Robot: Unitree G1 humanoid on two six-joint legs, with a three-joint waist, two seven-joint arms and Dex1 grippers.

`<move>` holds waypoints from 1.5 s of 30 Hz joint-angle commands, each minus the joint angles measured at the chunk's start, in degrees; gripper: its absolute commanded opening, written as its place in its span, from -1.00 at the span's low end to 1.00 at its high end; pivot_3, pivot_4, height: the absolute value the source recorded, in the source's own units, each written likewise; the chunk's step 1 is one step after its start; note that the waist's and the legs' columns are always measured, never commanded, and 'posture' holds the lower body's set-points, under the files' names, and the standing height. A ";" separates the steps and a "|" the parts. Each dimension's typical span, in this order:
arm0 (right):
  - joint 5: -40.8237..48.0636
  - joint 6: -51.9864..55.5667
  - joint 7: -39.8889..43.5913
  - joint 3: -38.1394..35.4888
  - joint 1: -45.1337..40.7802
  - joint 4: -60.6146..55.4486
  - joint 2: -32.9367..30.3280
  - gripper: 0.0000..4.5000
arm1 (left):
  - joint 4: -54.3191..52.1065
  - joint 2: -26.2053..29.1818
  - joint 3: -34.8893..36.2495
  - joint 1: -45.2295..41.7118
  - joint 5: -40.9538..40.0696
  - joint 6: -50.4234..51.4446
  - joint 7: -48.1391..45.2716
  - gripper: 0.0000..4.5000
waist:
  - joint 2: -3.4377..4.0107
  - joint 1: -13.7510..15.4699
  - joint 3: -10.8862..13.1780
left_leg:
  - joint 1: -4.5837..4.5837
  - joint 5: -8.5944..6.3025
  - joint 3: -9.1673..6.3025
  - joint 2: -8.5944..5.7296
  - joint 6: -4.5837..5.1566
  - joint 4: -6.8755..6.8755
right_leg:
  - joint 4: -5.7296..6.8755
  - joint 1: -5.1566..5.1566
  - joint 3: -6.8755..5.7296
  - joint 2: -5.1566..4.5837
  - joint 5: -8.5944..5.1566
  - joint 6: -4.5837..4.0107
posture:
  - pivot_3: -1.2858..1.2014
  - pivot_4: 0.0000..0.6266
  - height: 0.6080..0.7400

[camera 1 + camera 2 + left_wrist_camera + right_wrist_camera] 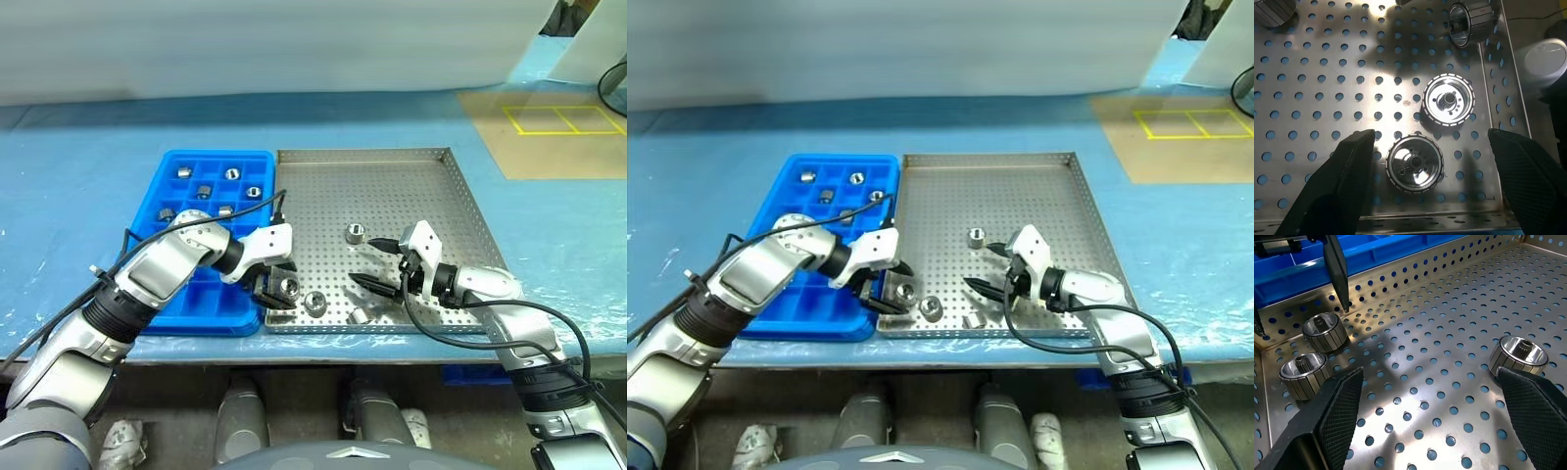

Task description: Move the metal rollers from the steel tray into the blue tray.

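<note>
Pale blue table covering (78,186), with a brown patch marked by yellow tape squares (563,119) on the table top at its far right. No brand, label or readable writing anywhere in view.

Steel tray (392,181) at centre, perforated floor, low rim, touching the blue tray (216,294) on its left side. Four metal rollers (355,233) counted on the steel: one near the middle, two close together by the near left corner, one lying on its side at the near edge between the arms. Several more rollers (232,174) sat singly in the blue tray's far compartments; exact count uncertain, perhaps seven, as the arm hid part of the grid.

Left gripper (279,291) angled down over the near left corner of the steel tray, fingers spread wide to either side of one roller (1414,164), not touching it; second roller (1448,100) just beyond.

Right gripper (384,264) held low over the near middle of the steel tray, fingers spread wide, gripping nothing.
</note>
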 commanded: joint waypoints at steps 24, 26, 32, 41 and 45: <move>1.40 -0.23 -1.03 -0.31 -0.79 -3.07 1.33 1.00 | 4.92 1.56 -15.99 -6.48 23.57 -13.72 -8.13 -0.02 | 0.04 -1.04 -0.02 | 0.66 0.09 -0.01 0.02 -0.15 -0.16 | 0.00 0.57 0.00 0.04 -0.01 -0.01 | -0.08 -0.52 1.00; 1.40 -0.29 -1.15 -0.29 -0.85 -3.04 1.41 1.00 | 5.19 1.64 -15.77 -6.35 24.43 -14.56 -8.76 -0.25 | 0.04 -1.19 -0.02 | 0.67 0.09 -0.01 0.02 -0.15 -0.16 | -0.01 0.60 0.00 0.03 -0.01 -0.01 | -0.08 -0.52 1.00; 1.17 -0.49 -1.36 -0.06 -0.78 -2.99 1.59 1.00 | 7.17 -1.17 -13.36 -6.17 25.82 -14.39 -5.23 -0.25 | 0.09 -1.38 -0.05 | 0.68 0.09 -0.01 0.02 -0.15 -0.18 | -0.02 0.62 0.00 0.03 -0.01 -0.02 | -0.08 -0.52 1.00; 0.87 -0.70 -1.22 0.20 -0.56 -2.73 1.49 1.00 | 2.61 -10.24 0.80 -3.32 18.98 3.75 5.71 -0.25 | 0.16 -0.47 -0.08 | 0.56 0.06 -0.03 -0.02 -0.09 -0.08 | -0.11 0.66 -0.03 -0.02 0.00 -0.02 | -0.07 -0.52 1.00; 0.54 -1.06 -0.71 0.75 -1.05 -1.84 1.50 1.00 | -2.41 -13.91 8.72 -0.43 16.65 12.13 14.08 -0.25 | 0.17 -0.35 -0.08 | 0.36 0.03 -0.04 0.01 -0.04 -0.14 | -0.17 0.48 -0.08 0.01 -0.01 -0.04 | -0.06 -0.52 1.00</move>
